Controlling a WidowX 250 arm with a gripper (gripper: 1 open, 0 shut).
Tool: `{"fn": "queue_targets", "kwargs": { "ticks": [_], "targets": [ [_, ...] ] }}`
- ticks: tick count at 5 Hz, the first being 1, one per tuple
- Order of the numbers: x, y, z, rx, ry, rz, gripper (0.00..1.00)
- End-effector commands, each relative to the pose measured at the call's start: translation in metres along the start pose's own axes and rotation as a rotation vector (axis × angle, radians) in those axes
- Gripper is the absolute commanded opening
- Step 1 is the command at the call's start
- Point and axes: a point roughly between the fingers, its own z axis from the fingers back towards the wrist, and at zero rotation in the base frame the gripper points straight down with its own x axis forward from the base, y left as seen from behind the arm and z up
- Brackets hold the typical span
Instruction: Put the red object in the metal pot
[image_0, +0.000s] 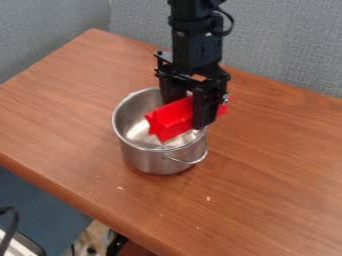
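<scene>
Directly over the pot (160, 140) we see a black arm (195, 25) coming straight down from the top edge, its gripper (201, 108) pointing down at the pot's opening. The two black fingers (207, 105) are clamped on the block (175, 117), holding it by its right end. The block hangs at a slant, its left end lower and dipping inside the pot's rim, its right end level with the far rim. We cannot tell whether it touches the pot's inner wall.

The block is bright red plastic, long and rectangular, with a stepped edge. The pot is a round cylinder of shiny steel, its inside silvery grey, with a thin wire handle (186, 158) lying along the front rim. It stands on a smooth brown wooden table (60, 95) with a visible grain. We can read no writing or labels anywhere.
</scene>
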Motion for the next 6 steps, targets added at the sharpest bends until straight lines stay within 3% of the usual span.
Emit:
{"fn": "queue_targets", "kwargs": {
  "ticks": [1,2,4,6],
  "targets": [
    [-0.002,-0.004,0.011,0.019,-0.057,0.086,0.0],
    [-0.001,-0.006,0.002,0.021,-0.045,0.173,0.0],
    [-0.005,0.016,0.004,0.031,-0.012,0.236,0.0],
    [0.012,0.017,0.006,0.019,-0.017,0.397,0.0]
  ]
}}
